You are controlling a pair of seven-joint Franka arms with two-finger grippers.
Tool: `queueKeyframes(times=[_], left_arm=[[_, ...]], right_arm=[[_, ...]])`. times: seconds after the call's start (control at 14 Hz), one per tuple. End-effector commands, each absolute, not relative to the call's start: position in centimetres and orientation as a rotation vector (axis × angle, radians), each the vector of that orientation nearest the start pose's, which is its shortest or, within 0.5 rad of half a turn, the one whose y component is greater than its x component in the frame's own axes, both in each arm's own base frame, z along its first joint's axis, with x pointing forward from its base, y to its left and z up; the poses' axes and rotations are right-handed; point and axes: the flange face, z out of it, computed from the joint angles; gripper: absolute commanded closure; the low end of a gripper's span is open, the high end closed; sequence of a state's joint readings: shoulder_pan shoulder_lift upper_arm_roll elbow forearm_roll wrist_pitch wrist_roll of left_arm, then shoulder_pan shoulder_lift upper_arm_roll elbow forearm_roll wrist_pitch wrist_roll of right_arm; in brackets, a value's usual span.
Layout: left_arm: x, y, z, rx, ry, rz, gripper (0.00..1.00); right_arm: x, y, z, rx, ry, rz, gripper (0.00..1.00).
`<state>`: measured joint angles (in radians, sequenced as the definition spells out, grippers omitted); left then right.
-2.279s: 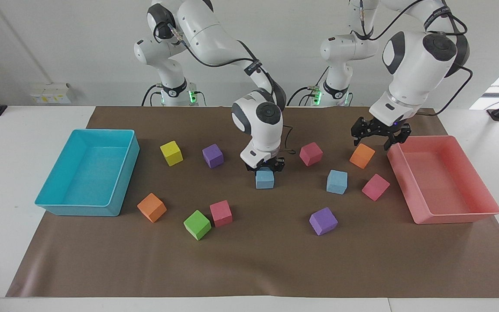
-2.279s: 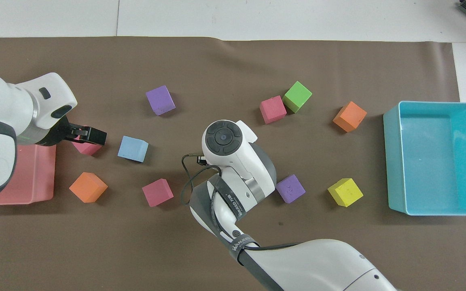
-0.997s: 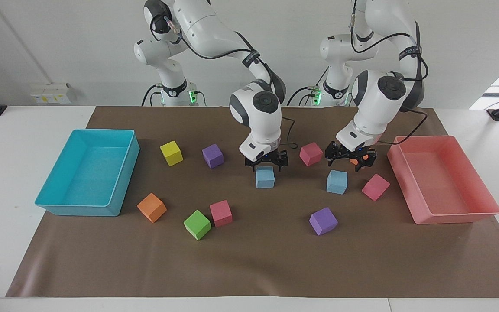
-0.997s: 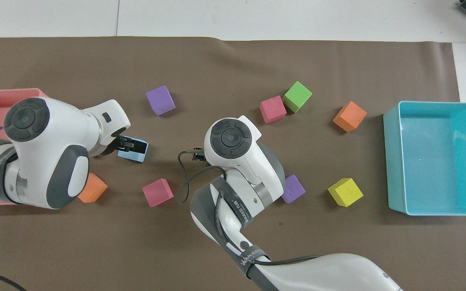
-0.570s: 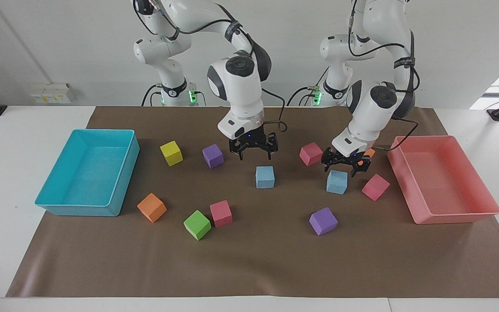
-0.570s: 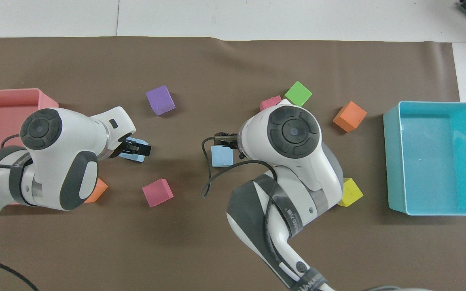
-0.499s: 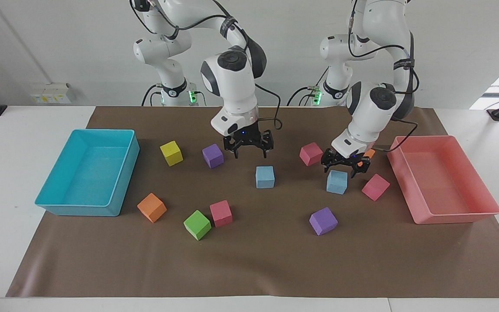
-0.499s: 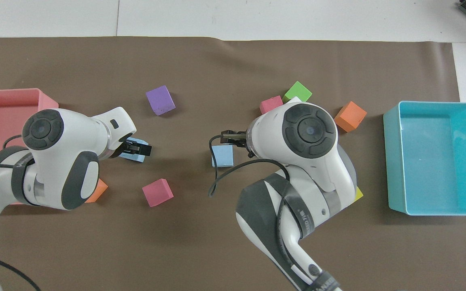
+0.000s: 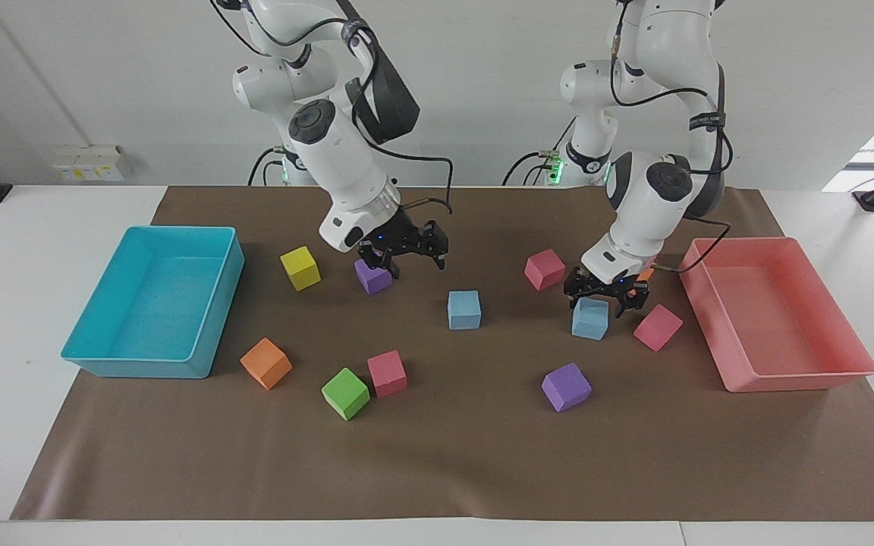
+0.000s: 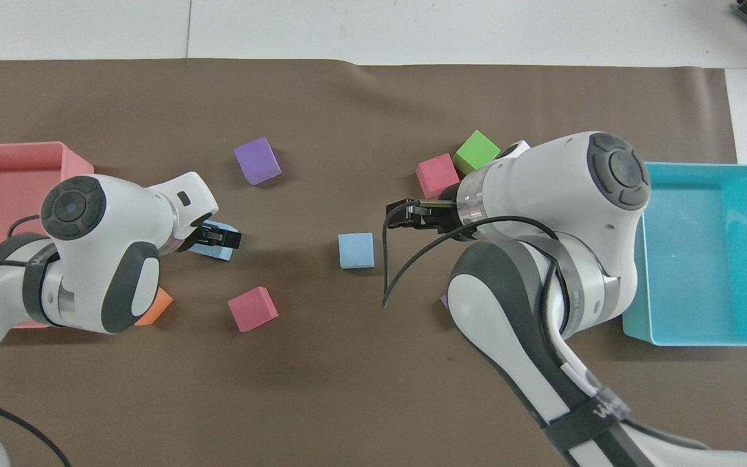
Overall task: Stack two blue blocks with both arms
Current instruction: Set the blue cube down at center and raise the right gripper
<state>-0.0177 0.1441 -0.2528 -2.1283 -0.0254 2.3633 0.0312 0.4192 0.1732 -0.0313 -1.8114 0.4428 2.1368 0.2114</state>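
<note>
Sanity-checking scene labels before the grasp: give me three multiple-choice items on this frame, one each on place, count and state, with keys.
1. The left gripper is down at:
A) the green cube
B) a blue block
C) the turquoise tray

2. Pink cubes on the mat:
A) one
B) five
C) three

3. The two blue blocks are:
A) both on the mat, apart
B) stacked
C) in a tray

Answers:
1 B: it straddles the blue block nearest the pink tray.
2 C: three lie scattered on the mat.
3 A: neither is lifted, and the other one sits mid-mat.
</note>
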Motion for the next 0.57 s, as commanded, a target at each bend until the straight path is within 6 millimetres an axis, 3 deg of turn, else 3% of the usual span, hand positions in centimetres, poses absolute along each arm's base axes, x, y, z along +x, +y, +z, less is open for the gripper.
queueKeyframes(times=[0.0, 0.14, 0.28, 0.43, 0.5], left_arm=[[54.8, -15.2, 34.6, -3.158, 0.463, -0.154, 0.0], [54.9, -15.3, 34.2, -3.16, 0.46, -0.157, 0.0], [55.1, -15.4, 32.9, -3.166, 0.46, -0.164, 0.0], [55.0, -15.3, 32.6, -3.161, 0.464, -0.158, 0.0], [55.0, -15.3, 32.5, -3.148, 0.48, -0.155, 0.0]], right_arm=[[57.2, 24.3, 45.1, -2.679, -0.081, -0.01, 0.61], [57.8, 23.1, 43.2, -2.62, -0.113, 0.014, 0.82], [57.5, 22.9, 41.8, -2.62, -0.159, 0.016, 0.86], [57.6, 22.0, 41.2, -2.61, -0.278, 0.0, 1.0], [57.7, 21.4, 40.4, -2.609, -0.311, 0.006, 1.0]])
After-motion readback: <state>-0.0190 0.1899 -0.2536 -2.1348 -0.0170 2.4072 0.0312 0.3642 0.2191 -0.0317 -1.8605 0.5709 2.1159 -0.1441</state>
